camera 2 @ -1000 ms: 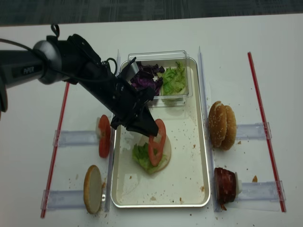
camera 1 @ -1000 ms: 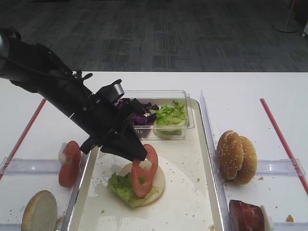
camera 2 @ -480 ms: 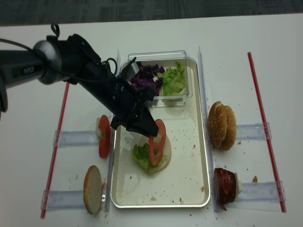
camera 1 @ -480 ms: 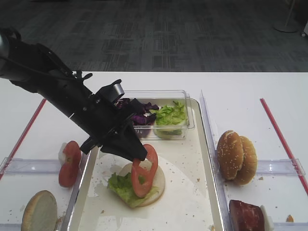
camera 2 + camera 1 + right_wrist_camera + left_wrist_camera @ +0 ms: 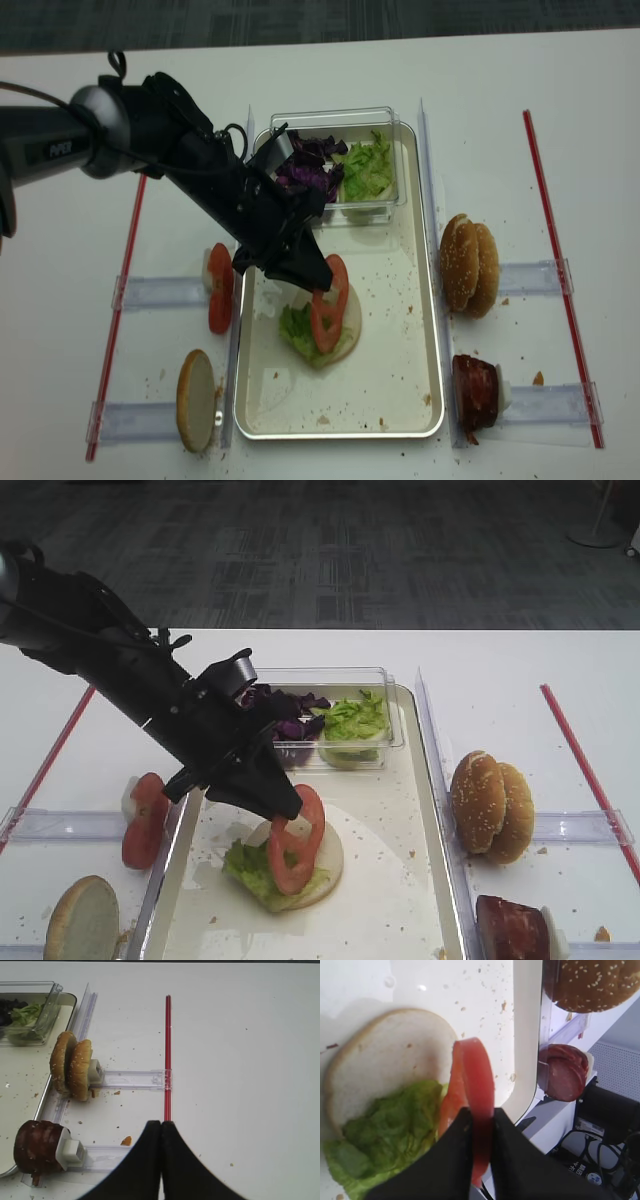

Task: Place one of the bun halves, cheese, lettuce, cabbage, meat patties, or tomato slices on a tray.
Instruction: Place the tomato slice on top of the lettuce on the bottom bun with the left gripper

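My left gripper [image 5: 287,810] [image 5: 481,1111] [image 5: 318,281] is shut on a red tomato slice [image 5: 295,840] [image 5: 476,1095] [image 5: 329,303], held on edge just over the tray [image 5: 425,810] [image 5: 432,330]. Under it lies a flat bun half [image 5: 330,855] [image 5: 385,1055] with lettuce [image 5: 250,868] [image 5: 385,1135] [image 5: 296,326] on its near side. More tomato slices [image 5: 143,818] [image 5: 220,288] stand left of the tray. Sesame bun halves [image 5: 490,805] [image 5: 71,1069] [image 5: 468,264] and meat patties [image 5: 512,927] [image 5: 39,1146] [image 5: 474,390] sit right of it. My right gripper [image 5: 161,1125] is shut, empty, above the table.
A clear tub [image 5: 390,715] [image 5: 392,125] at the tray's far end holds purple cabbage [image 5: 290,720] [image 5: 308,165] and more lettuce [image 5: 350,718]. Another bun half [image 5: 82,920] [image 5: 196,398] stands at the near left. Red strips [image 5: 585,765] [image 5: 167,1055] and clear holders [image 5: 135,1079] lie on the table.
The left gripper has lowered the tomato slice slightly toward the bun half and lettuce. The right arm has not moved.
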